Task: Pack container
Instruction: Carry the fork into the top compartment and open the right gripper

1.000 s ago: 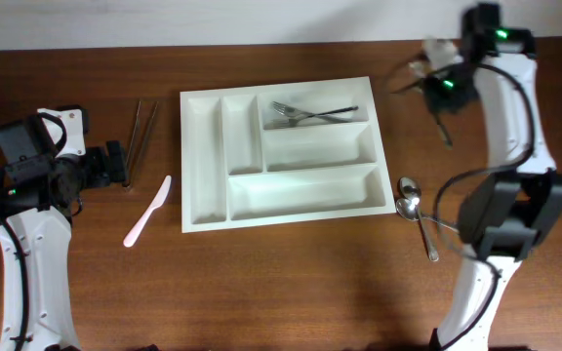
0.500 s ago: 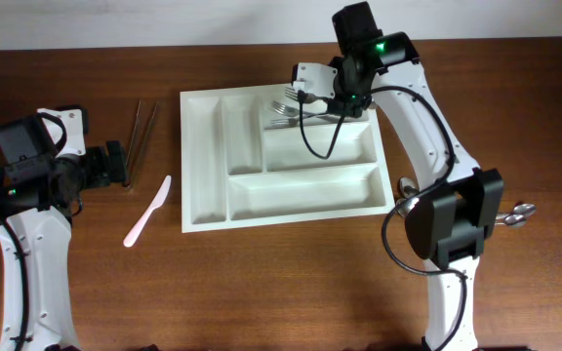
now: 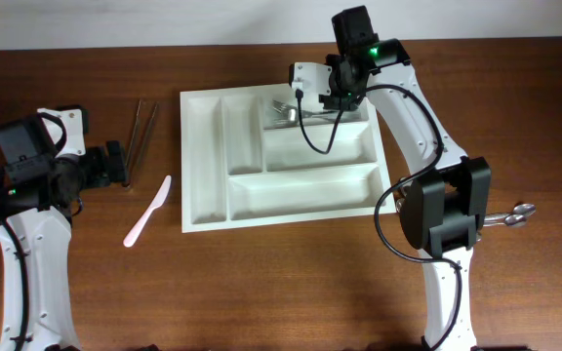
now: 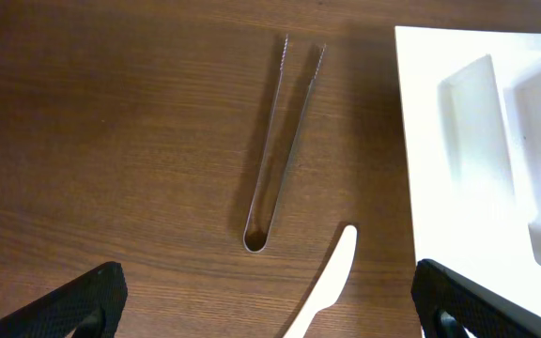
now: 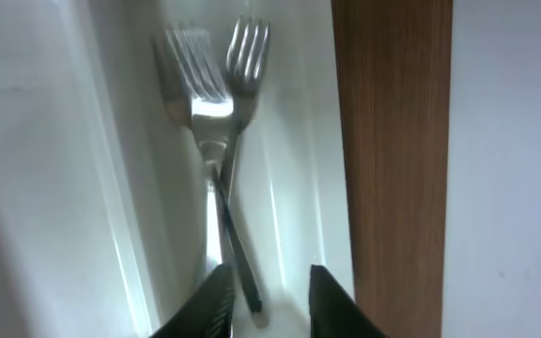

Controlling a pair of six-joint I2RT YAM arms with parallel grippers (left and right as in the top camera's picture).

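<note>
The large white rectangular plastic five-compartment tray [image 3: 203, 166] lies mid-table, steel forks [image 5: 209, 103] in its top slot half hidden overhead by the slightly parted, empty right gripper [image 5: 270, 289]; the left gripper [image 4: 270, 310] gapes wide.

Your right wrist view holds:
- One white container [image 5: 294, 160], seen close, with a divider wall down its left side.
- Three metal forks in one compartment, the left fork [image 5: 188, 56], the middle fork and the right fork [image 5: 249, 42]. Their tines point to the top edge and their handles cross just below the heads.
- Your right gripper [image 5: 269, 302], its fingertips slightly apart at the bottom edge, with one handle's end showing in the gap.
- One strip of brown wooden table [image 5: 393, 141] beside the container's right rim.
</note>
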